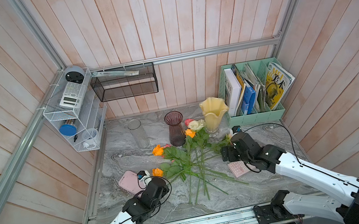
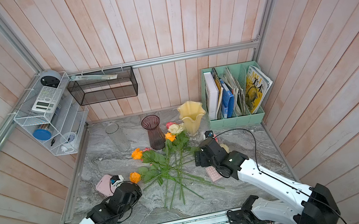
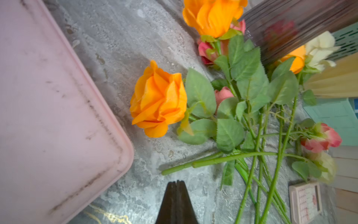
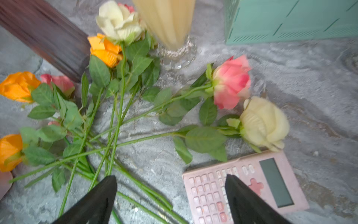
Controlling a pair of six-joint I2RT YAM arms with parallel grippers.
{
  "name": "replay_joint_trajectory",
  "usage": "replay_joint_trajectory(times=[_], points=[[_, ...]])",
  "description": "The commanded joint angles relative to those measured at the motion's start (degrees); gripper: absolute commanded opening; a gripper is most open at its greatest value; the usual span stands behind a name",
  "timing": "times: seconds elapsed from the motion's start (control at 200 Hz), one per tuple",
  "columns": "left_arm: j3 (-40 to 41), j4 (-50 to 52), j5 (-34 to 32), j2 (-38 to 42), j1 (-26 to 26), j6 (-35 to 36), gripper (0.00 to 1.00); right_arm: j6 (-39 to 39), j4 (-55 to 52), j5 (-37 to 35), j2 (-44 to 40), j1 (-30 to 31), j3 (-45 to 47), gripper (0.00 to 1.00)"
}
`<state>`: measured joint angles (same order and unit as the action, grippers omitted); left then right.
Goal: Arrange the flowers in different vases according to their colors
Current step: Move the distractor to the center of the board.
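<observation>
Several flowers (image 1: 195,164) lie crossed in a heap on the marble table: orange, pink and cream roses on long green stems. Behind them stand three vases: clear glass (image 1: 138,133), dark purple ribbed (image 1: 175,128) and pale yellow wavy-rimmed (image 1: 213,114). All three look empty. My left gripper (image 3: 176,182) is shut on nothing, low over the table just short of two stem ends (image 3: 191,164), near an orange rose (image 3: 157,99). My right gripper (image 4: 170,176) is open above the stems, with a pink rose (image 4: 230,82) and a cream rose (image 4: 263,122) ahead of it.
A pink tray (image 1: 129,182) lies by the left gripper. Under the right arm lies a pink calculator (image 4: 246,186). A mint-green file holder (image 1: 252,94) with books stands at the back right. A white wire shelf (image 1: 74,116) and a black mesh basket (image 1: 124,83) hang on the walls.
</observation>
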<state>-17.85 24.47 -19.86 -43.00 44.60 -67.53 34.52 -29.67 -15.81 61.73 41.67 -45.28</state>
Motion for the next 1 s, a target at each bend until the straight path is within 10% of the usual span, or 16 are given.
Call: replay_joint_trajectory(times=[0.0, 0.315, 0.995], points=[[1.1, -1.8, -3.1, 0.0, 0.6, -4.8, 0.0, 3.9, -6.6, -1.3, 2.4, 3.3, -1.8, 0.94], [4.0, 4.1, -10.4, -0.7, -0.6, -9.2, 0.0, 5.9, -4.6, -0.9, 4.2, 3.4, 3.1, 0.94], [2.5, 15.3, -12.7, 9.4, -24.6, -5.0, 0.0, 4.8, -21.3, -7.4, 22.0, 2.5, -7.9, 0.97]])
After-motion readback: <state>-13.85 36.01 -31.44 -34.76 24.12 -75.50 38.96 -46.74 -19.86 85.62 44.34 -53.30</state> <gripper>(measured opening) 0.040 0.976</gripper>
